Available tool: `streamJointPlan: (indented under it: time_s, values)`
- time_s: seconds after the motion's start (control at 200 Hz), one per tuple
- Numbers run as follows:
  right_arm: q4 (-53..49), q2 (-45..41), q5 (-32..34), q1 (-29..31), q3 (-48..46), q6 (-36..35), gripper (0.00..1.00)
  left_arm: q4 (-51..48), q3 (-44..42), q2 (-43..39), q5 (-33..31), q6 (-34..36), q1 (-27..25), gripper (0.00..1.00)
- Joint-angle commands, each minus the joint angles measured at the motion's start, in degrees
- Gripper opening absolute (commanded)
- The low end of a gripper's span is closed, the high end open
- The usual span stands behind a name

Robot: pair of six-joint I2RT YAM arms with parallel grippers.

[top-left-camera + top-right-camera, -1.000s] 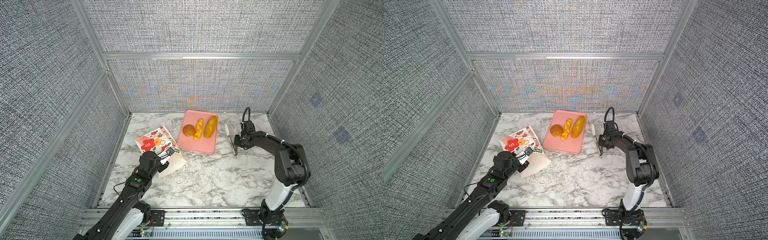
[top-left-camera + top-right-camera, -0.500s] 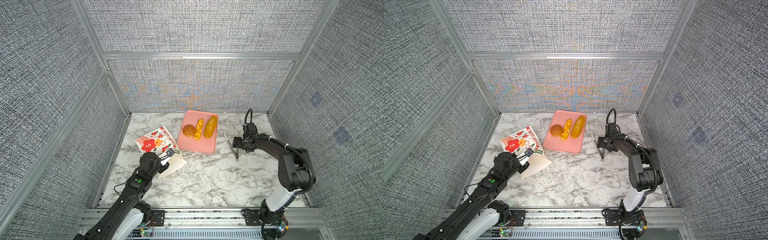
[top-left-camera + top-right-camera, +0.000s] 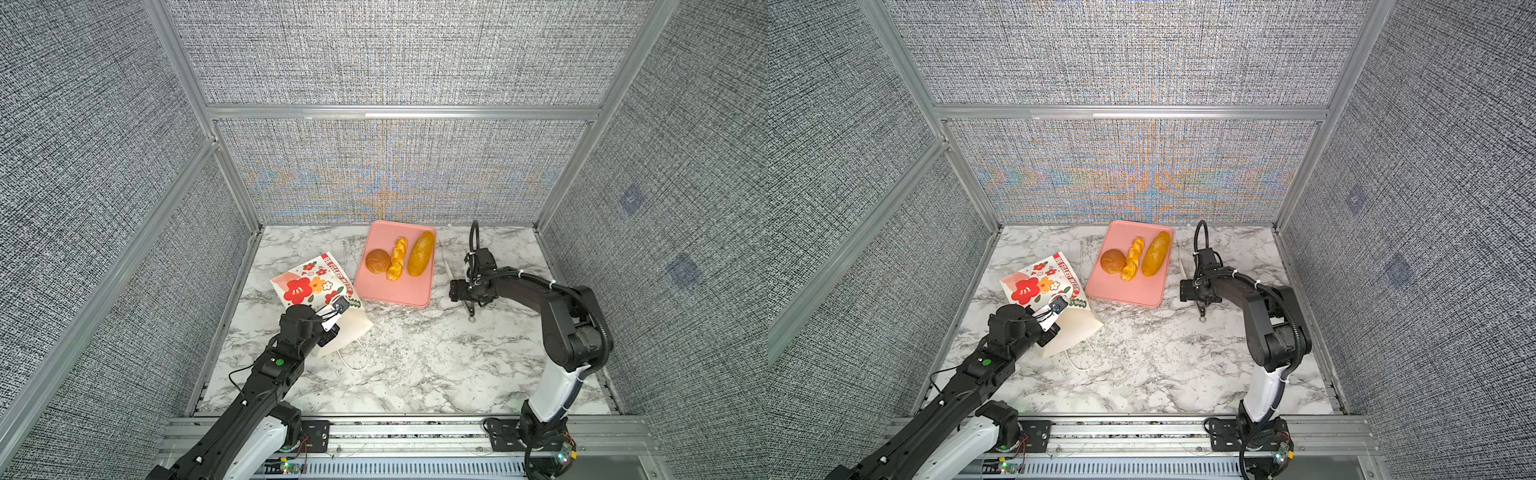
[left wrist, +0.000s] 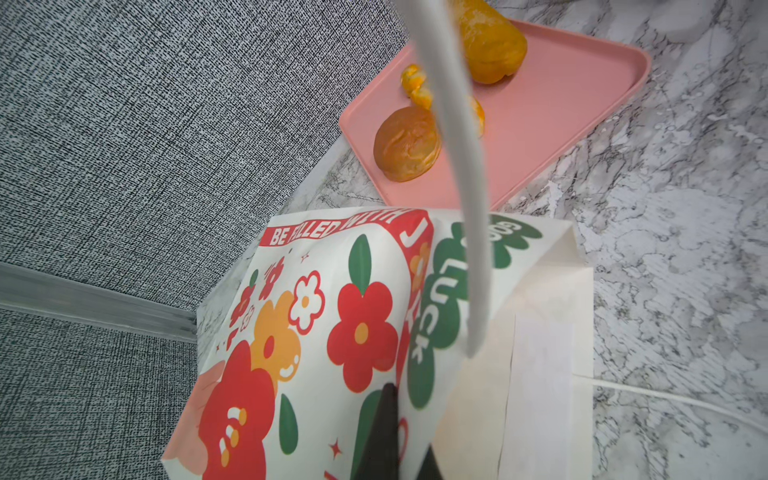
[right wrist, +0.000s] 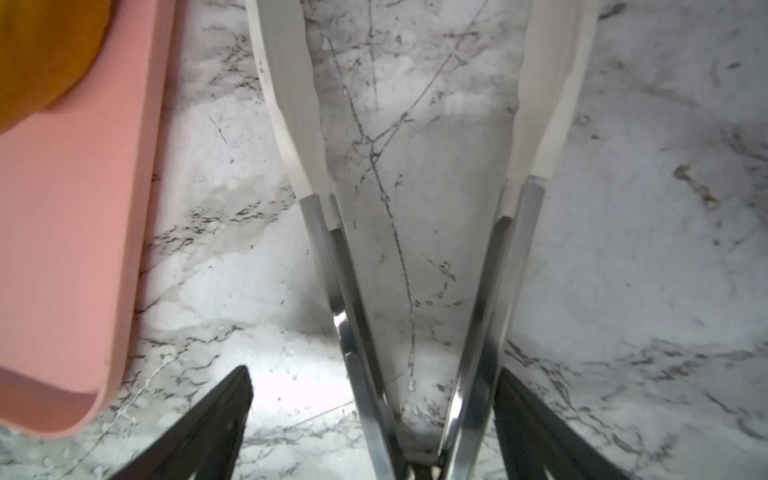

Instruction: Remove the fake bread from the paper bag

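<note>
Three pieces of fake bread lie side by side on one pink tray [image 3: 395, 293] at the back of the marble table [image 3: 415, 365]: a round brown bun [image 3: 377, 261], a golden twisted stick [image 3: 396, 258] and a long yellow loaf [image 3: 420, 259]. Whether more bread sits inside the bag cannot be seen.

The single white paper bag [image 3: 307, 282] lies on its side just left of the tray, printed face up and its banner end toward the tray. It carries red, orange and white flowers. The red banner reads "BE FILLED WITH", followed by a "J". A green clover shape on the side panel reads "LUCK", with "GOO" above it partly covered. One thin white cord handle [image 4: 665, 395] trails from it onto the table. A second, blurred white cord [image 4: 457, 166] crosses close to the left wrist lens.

The left gripper [image 4: 384, 411] is clenched on the bag's paper, at the fold between the flowered face and the side panel.

The right gripper [image 5: 374, 372] is to the right of the tray, its black fingers [image 5: 216, 411] spread wide. One pair of metal tongs with white tips [image 5: 291, 104] lies spread between them. One finger is beside a tong arm, the other clear of it.
</note>
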Motion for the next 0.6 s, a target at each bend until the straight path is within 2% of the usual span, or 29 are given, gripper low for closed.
streamJointPlan:
  time_s: [0.0, 0.285, 0.595]
  values:
    - [-2.2, 1.1, 3.7, 0.0, 1.4, -1.4, 0.85, 0.8, 0.0, 0.0, 0.8, -0.8, 0.0, 0.00]
    - [-3.1, 4.6, 4.6, 0.0, 3.4, 1.2, 0.77, 1.3, -0.1, 0.5, 1.0, -0.8, 0.0, 0.00]
    - [-1.0, 5.9, 4.1, 0.2, 2.4, 3.0, 0.60, 1.1, -0.3, 0.4, 1.0, -0.8, -0.1, 0.00]
